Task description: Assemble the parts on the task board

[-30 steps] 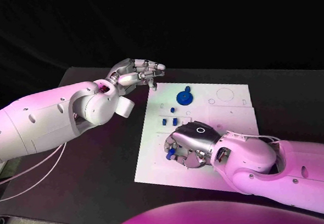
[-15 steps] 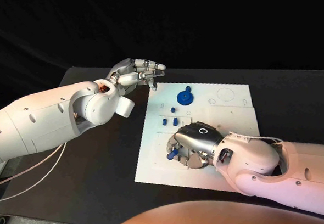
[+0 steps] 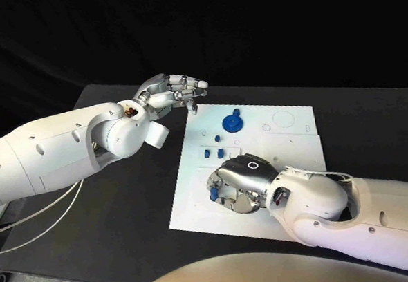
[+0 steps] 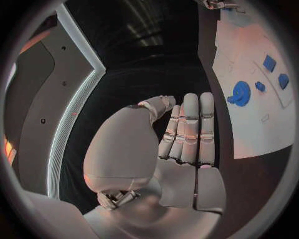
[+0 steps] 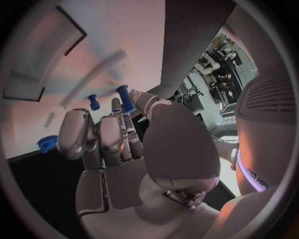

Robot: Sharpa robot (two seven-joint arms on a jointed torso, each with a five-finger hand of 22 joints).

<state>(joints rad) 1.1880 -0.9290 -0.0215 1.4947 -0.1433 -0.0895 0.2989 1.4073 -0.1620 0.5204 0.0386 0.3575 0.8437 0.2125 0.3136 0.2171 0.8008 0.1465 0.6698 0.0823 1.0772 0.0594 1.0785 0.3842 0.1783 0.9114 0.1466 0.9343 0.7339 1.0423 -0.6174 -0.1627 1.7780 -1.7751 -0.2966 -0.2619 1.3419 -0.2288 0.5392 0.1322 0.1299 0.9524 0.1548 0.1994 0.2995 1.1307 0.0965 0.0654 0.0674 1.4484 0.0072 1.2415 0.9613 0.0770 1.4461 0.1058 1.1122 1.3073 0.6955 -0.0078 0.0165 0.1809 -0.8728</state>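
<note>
Parts for the assembly are lying in blue on the white task board [image 3: 197,204] in the middle of the black table [image 3: 120,193], and the step in hand looks like a pick or seating of one of them at the board's near side. Nearest, the right hand [image 3: 242,186] is hanging knuckles-up over that near part of the board, fingers curled downward; a small blue peg [image 3: 215,194] is showing at its left fingertips, and in the right wrist view the blue peg [image 5: 125,99] is standing pinched between the thumb and a finger, so this hand is judged to be gripping it. Whether the peg is already sitting in a hole cannot be told, since the hand is hiding the board beneath it. The next move seems to call for keeping the peg upright and lining it up over its socket before pressing down. Farther along the board, a few small blue pieces [image 3: 212,153] are lying in a cluster, and beyond them a round blue gear [image 3: 231,121] is resting on the plate. Farthest, just off the board's far left corner, the left hand [image 3: 171,92] is hovering above the table, holding nothing, its fingers lying straight and side by side in the left wrist view.
</note>
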